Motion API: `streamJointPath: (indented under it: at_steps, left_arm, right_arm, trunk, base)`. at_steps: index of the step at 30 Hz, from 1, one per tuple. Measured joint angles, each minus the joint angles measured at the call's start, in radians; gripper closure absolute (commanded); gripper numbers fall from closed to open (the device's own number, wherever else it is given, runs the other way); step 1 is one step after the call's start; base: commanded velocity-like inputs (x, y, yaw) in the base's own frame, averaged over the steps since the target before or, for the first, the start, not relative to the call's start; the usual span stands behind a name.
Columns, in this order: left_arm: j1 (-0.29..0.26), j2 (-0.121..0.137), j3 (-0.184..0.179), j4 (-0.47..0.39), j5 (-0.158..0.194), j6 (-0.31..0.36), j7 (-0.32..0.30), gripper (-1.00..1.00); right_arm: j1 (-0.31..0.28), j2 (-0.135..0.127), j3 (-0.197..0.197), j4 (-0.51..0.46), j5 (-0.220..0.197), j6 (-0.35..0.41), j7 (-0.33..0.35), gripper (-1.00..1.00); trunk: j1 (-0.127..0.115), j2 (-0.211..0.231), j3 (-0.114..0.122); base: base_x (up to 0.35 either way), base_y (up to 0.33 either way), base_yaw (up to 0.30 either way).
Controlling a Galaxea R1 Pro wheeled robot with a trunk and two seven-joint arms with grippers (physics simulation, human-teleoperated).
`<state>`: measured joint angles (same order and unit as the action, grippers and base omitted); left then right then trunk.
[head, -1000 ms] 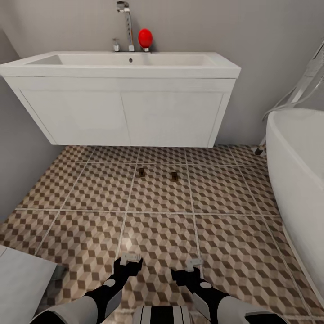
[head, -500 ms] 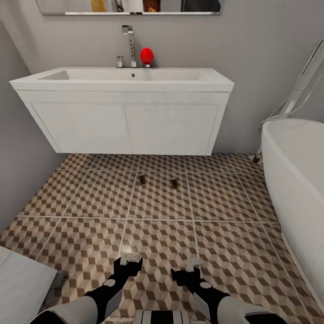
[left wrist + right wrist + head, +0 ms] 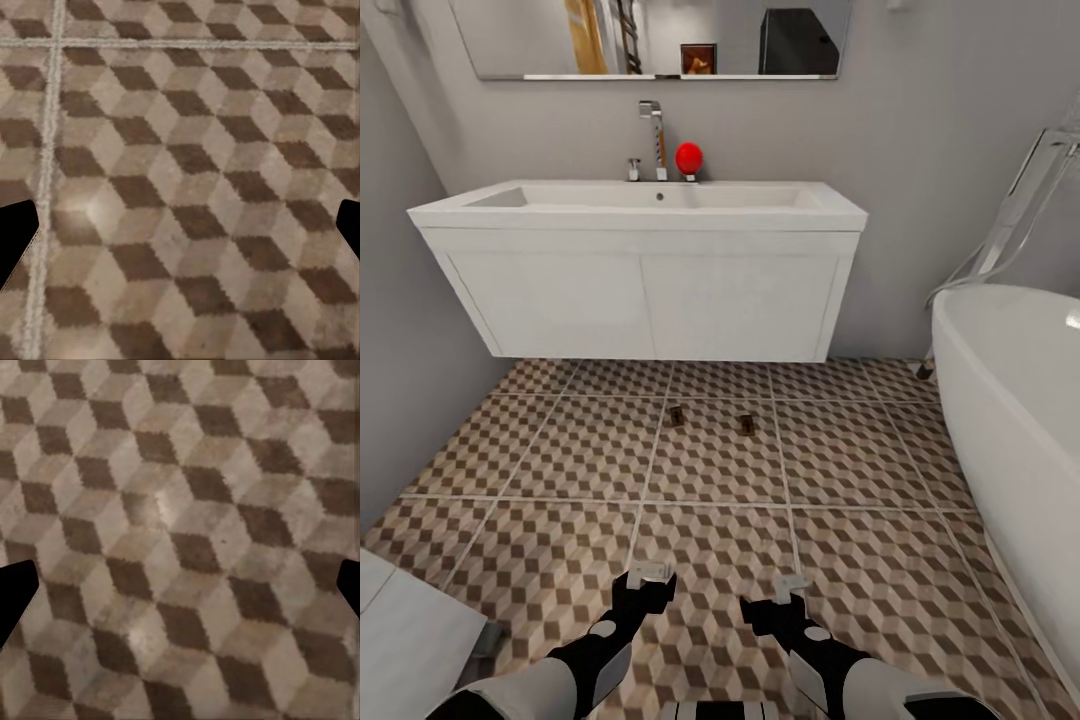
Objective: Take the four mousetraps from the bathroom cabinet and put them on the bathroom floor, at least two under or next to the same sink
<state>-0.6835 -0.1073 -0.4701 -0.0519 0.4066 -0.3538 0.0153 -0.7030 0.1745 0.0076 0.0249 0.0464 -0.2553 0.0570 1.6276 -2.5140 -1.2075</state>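
two mousetraps lie on the floor [image 3: 560, 450] just in front of the sink [image 3: 640, 210]: the left trap [image 3: 676, 416] and the right trap [image 3: 746, 424], near each other but apart, close to the cabinet's front edge rather than clearly beneath it. the left end effector [image 3: 650, 574] and the right end effector [image 3: 791, 584] hover low over the near tiles, well apart from both traps; each wrist view has dark fingertips at the two sides with bare floor between, so both are released and hold nothing. judging by this, two traps are placed and two are yet to be fetched; the cabinet that holds them is somewhere outside these views. the risks from here: the base could roll over or knock the placed traps if it turns tightly, since the bathtub [image 3: 1010, 400] crowds the right side; and such small flat pieces could slip from a pinch or land on a different surface.
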Motion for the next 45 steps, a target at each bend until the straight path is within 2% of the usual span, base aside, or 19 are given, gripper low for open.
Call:
streamJointPath:
  at_steps: [45]
  left_arm:
    - [0.000, 0.000, 0.002, 0.000, 0.004, -0.002, -0.001, -1.00]
  right_arm:
    - [0.000, 0.000, 0.001, -0.001, 0.004, 0.002, -0.004, -1.00]
  trunk:
    - [-0.020, 0.011, 0.174]
  base:
    - [0.000, 0.000, 0.000]
